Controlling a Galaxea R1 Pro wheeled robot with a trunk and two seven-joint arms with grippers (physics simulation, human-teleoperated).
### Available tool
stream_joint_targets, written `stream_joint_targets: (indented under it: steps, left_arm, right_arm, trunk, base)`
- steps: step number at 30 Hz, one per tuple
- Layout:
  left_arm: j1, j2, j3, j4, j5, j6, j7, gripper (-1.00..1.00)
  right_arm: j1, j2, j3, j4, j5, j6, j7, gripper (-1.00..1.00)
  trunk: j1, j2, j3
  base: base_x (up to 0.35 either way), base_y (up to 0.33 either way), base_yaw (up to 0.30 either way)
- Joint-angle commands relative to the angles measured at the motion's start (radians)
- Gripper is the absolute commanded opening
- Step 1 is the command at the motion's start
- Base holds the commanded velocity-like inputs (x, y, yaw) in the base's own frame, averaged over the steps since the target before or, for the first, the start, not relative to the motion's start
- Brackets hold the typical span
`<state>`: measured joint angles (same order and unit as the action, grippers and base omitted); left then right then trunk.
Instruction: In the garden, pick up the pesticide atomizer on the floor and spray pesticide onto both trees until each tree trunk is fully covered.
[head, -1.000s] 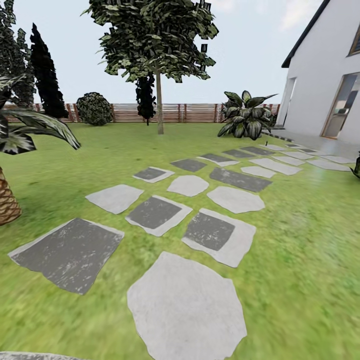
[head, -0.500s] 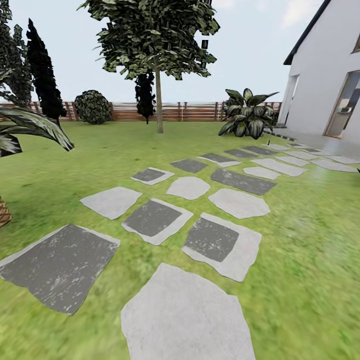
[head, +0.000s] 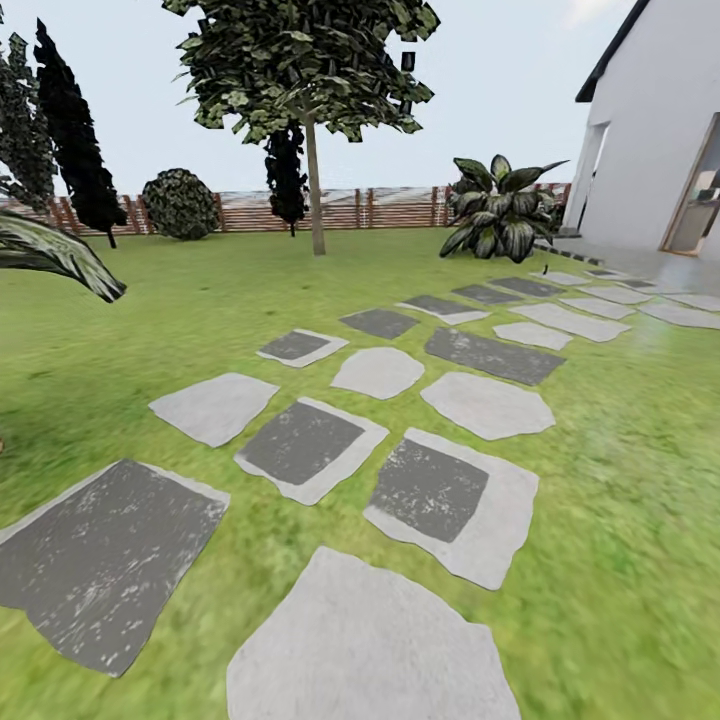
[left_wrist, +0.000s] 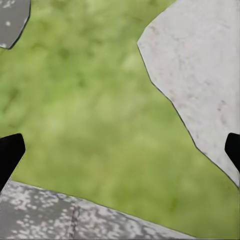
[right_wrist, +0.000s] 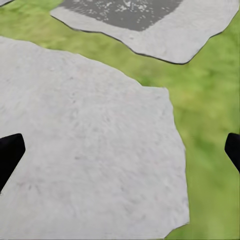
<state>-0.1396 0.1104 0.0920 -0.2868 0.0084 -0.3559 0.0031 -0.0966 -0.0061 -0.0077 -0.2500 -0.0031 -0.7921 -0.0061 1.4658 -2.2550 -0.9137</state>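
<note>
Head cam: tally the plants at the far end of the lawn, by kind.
Broad-crowned tree: 1
Dark narrow trees: 3
Round bush: 1
Big-leaf plant: 1
Total: 6

Green garden lawn (head: 200, 300) — slat-fenced, paved with slabs.

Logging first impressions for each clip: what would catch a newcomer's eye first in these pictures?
The path of grey paving slabs running across the green lawn from the foreground toward the white house at the right. Behind it a leafy tree with a thin trunk stands before the wooden fence, a broad-leaved plant to its right. Each wrist view looks down on slab and grass between widely parted fingertips.
</note>
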Motion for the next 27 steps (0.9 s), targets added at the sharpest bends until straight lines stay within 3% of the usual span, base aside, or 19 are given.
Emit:
stream_joint_targets:
  steps: [1, 18, 27]
  left_arm:
    - [0.0, 0.0, 0.0, 0.0, 0.0, 0.0, 0.0, 1.0]
    - [0.0, 0.0, 0.0, 0.0, 0.001, 0.0, 0.0, 1.0]
    - [0.0, 0.0, 0.0, 0.0, 0.001, 0.001, 0.0, 1.0]
  right_arm:
    - [0.0, 0.0, 0.0, 0.0, 0.0, 0.0, 0.0, 1.0]
    - [0.0, -0.001, 0.0, 0.0, 0.0, 0.001, 0.001, 1.0]
    - [0.0, -0.002, 0.0, 0.0, 0.0, 0.001, 0.0, 1.0]
  trunk:
    - [0.0, 0.0, -0.001]
    - [0.0, 0.0, -0.002]
    - [0.0, 0.0, -0.002]
  base:
    - [0.34, 0.0, 0.0]
    - [0.34, 0.0, -0.003]
    - [0.34, 0.0, -0.152]
